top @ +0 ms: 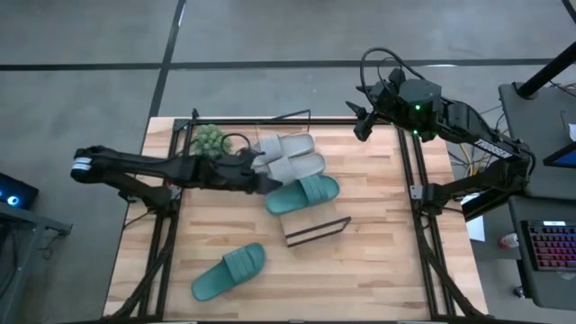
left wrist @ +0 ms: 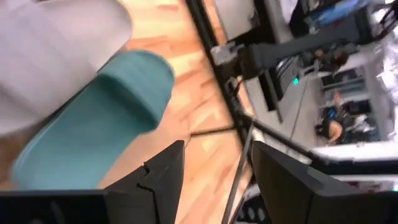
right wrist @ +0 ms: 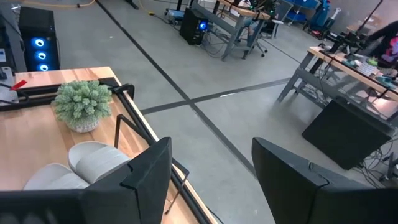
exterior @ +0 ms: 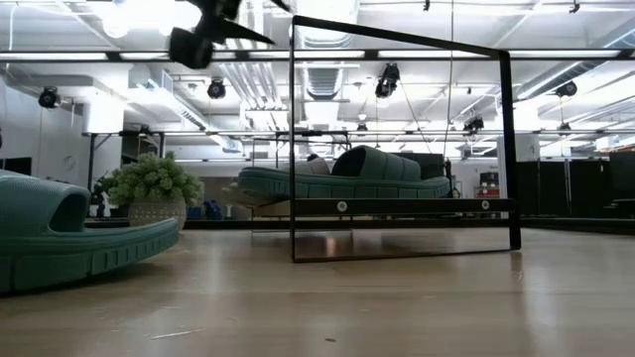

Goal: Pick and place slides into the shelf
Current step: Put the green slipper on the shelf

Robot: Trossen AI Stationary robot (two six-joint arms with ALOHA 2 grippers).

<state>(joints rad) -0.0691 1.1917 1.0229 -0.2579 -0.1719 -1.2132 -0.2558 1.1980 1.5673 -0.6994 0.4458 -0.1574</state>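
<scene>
Left arm reaching across surface [top: 378, 270], left end effector [top: 266, 183] hovering just beside teal slide [top: 302, 193], fingers [left wrist: 163, 171] spread, pinching nothing. Second teal slide [top: 229, 271] lying alone near front-left. Grey pair [top: 290, 156] sitting side by side on shelf [top: 315, 229] (teal one beside them). Right end effector [top: 362, 123] waiting at back-right corner, fingers spread wide, empty.

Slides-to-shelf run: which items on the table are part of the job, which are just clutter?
Job:
- light grey rubber slide pair, on the shelf
- teal green rubber slide, on the shelf
- second teal green slide, loose on the tabletop
- light-wood shelf board with black wire frame
- left gripper, open, by the shelved slides

Clutter:
- small fuzzy green potted plant
</scene>
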